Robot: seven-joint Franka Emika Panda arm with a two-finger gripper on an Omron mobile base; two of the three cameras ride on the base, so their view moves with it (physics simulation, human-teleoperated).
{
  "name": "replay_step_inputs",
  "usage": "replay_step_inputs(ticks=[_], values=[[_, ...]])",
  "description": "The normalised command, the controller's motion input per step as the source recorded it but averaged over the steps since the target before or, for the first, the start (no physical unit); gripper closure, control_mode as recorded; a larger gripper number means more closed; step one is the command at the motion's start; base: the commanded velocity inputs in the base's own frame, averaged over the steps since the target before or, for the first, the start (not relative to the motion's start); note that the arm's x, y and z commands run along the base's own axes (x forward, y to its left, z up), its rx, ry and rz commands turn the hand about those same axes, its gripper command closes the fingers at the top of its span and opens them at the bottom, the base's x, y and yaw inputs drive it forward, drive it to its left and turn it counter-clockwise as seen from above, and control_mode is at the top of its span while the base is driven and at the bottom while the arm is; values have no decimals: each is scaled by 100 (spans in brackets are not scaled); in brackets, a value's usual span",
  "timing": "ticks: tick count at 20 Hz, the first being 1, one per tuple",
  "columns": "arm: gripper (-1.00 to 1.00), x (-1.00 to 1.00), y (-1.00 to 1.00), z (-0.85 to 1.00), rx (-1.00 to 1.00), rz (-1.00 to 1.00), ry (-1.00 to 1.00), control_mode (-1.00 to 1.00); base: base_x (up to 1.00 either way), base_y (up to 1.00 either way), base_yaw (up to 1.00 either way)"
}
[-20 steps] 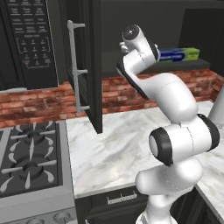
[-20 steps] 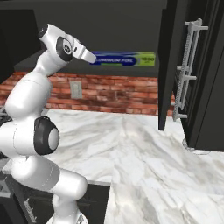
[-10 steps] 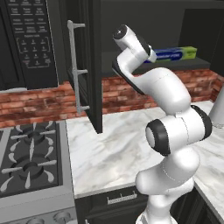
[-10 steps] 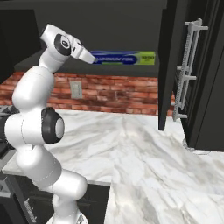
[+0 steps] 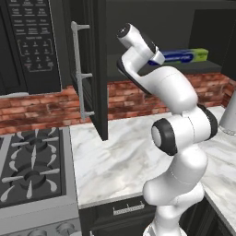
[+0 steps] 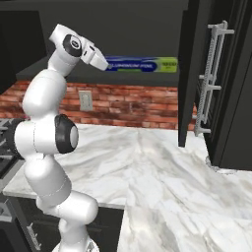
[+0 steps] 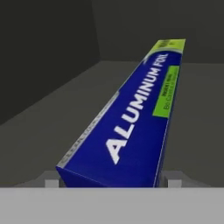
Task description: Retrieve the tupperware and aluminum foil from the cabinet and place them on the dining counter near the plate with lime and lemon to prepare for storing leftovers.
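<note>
1. left base view, from the left: black microwave (image 5: pixel 32 46) above a gas stove (image 5: pixel 30 170), then the open cabinet (image 5: pixel 99 69) door with its vertical silver bar handle (image 5: pixel 79 69).
2. right of the door, white arm raised into the cabinet opening; aluminum foil (image 5: pixel 186 56) held just above the cabinet shelf (image 5: pixel 207 68), blue box with green far end, near end hidden behind the wrist.
3. below, red brick backsplash (image 5: pixel 46 108) and marble worktop (image 5: pixel 120 152).
4. right base view, from the left: gripper (image 6: pixel 105 64) holding the foil's left end; aluminum foil (image 6: pixel 142 64) stretching right along the shelf; open cabinet door (image 6: pixel 216 83) with its bar handle at far right.
5. hand view: aluminum foil (image 7: pixel 140 118) running lengthwise away over the grey shelf floor, near end low between the two fingertips (image 7: pixel 50 180).
6. jaws spread to either side of the box's near end; holding it by its sides.
</note>
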Motion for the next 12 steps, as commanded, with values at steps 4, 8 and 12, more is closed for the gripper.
replay_step_inputs(ticks=[4, 8, 12], values=[[100, -1, -31, -34, 3, -2, -1, -100, 0, 0, 0], [100, -48, -4, -36, 0, 1, -10, -100, 0, 0, 0], [100, -80, 0, -24, 0, 8, -14, -100, 0, 0, 0]])
